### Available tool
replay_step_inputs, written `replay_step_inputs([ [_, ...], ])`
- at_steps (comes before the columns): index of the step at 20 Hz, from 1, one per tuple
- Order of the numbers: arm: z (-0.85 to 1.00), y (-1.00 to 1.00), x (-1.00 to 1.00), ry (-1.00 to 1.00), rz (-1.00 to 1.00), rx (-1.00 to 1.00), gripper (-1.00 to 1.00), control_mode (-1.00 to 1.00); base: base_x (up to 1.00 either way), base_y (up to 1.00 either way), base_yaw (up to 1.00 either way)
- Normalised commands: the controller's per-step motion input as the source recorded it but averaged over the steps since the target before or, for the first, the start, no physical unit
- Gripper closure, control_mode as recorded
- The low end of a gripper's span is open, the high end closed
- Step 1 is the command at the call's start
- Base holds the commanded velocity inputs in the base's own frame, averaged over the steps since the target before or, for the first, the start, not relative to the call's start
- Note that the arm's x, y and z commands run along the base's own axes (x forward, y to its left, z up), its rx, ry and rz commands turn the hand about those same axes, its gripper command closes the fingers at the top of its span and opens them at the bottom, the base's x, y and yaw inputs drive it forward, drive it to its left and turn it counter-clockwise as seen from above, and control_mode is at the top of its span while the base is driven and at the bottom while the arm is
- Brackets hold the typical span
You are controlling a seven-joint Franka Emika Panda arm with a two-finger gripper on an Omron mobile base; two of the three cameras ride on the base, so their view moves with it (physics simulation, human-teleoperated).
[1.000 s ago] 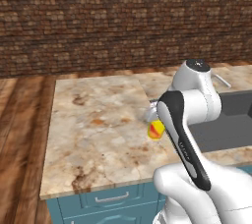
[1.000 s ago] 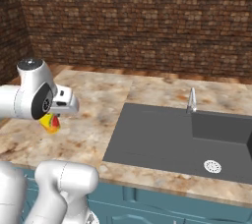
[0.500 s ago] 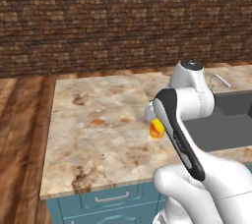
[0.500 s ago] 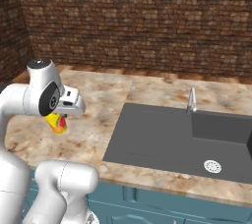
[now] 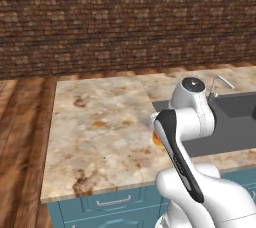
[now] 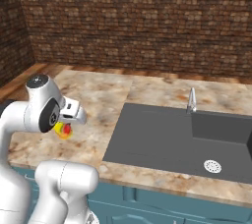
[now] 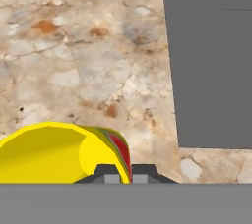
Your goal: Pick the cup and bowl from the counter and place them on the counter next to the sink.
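One cup [image 7: 59, 152], a small yellow tumbler with red-orange splotches, is clamped at its rim by the gripper [image 7: 122, 174], whose two dark fingertips [image 7: 107, 173] stand close together with the cup wall pinched between them. In the hand view the cup's yellow hollow lies just left of the fingertips, over the beige marbled counter [image 7: 74, 56] and near the left edge of the sink [image 7: 211, 70]. From the right base view the cup [image 6: 63, 129] hangs under the hand, above the counter [image 6: 98, 100] to the left of the one dark grey sink [image 6: 167, 139] with its single thin faucet [image 6: 191, 101]. In the left base view only a sliver of the cup [image 5: 157, 139] peeks out beside the arm, next to the sink [image 5: 235, 117]. Against the pictures of a second and half a second ago, the arm and cup have shifted toward the sink, and the cup sits closer to its left edge.
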Motion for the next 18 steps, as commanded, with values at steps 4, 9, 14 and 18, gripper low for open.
replay_step_inputs([
  [4, 0.03, -0.2, 0.02, 0.0, -0.09, 0.08, 1.0, -1.0, 0.0, 0.0, 0.0],
  [9, 0.0, -0.26, 0.04, 0.0, -0.1, 0.07, 1.0, -1.0, 0.0, 0.0, 0.0],
  [14, 0.0, -0.28, 0.1, 0.0, -0.11, 0.02, 1.0, -1.0, 0.0, 0.0, 0.0],
  [18, 0.0, -0.06, 0.04, 0.07, -0.1, 0.0, 1.0, -1.0, 0.0, 0.0, 0.0],
])
